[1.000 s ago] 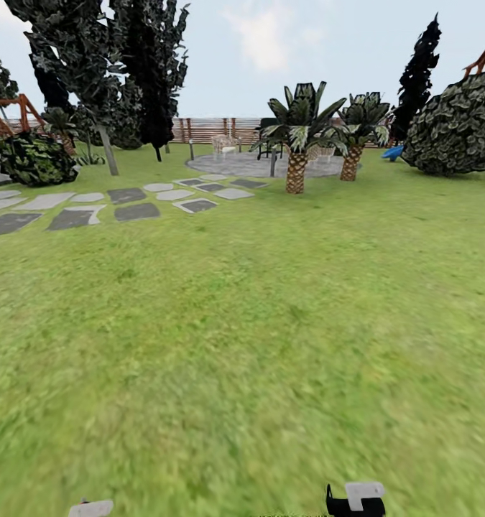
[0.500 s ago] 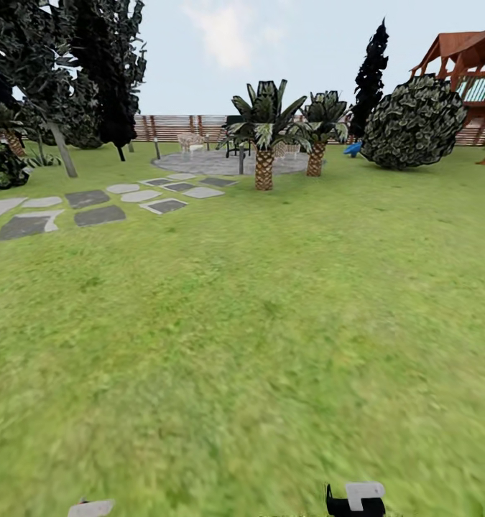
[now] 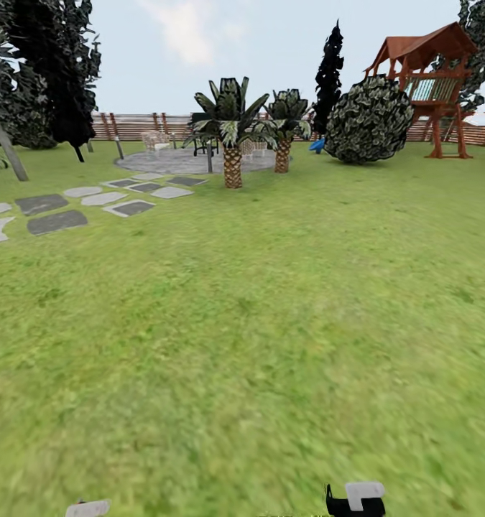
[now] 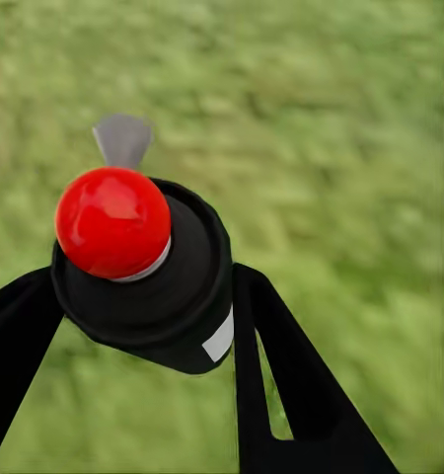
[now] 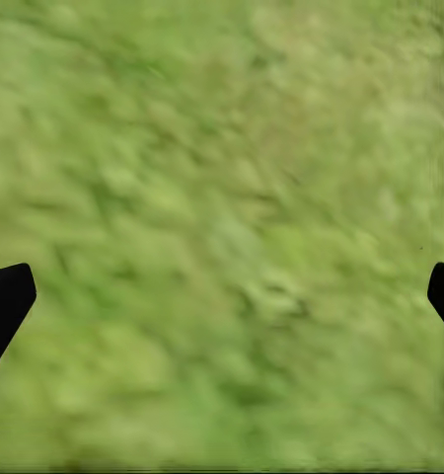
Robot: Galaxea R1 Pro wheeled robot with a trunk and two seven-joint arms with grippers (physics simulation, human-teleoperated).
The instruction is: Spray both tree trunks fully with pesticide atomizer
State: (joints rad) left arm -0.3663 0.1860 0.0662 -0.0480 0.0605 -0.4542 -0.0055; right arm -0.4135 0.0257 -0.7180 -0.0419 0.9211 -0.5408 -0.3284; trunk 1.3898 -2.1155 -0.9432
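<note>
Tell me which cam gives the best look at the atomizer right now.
Left wrist view. The pesticide atomizer sits large in the frame between the left gripper's fingers, with its red top, dark body and a bit of white label plain to see. The head view looks out over the lawn; the right wrist view looks down at grass.

Flat grey stepping stones [image 3: 55, 221] lie left on the green grass lawn [image 3: 271, 323]; two short palms [image 3: 231, 143] ahead, red wooden play tower [image 3: 429, 86] far right before the brown slatted fence [image 3: 134, 126].
</note>
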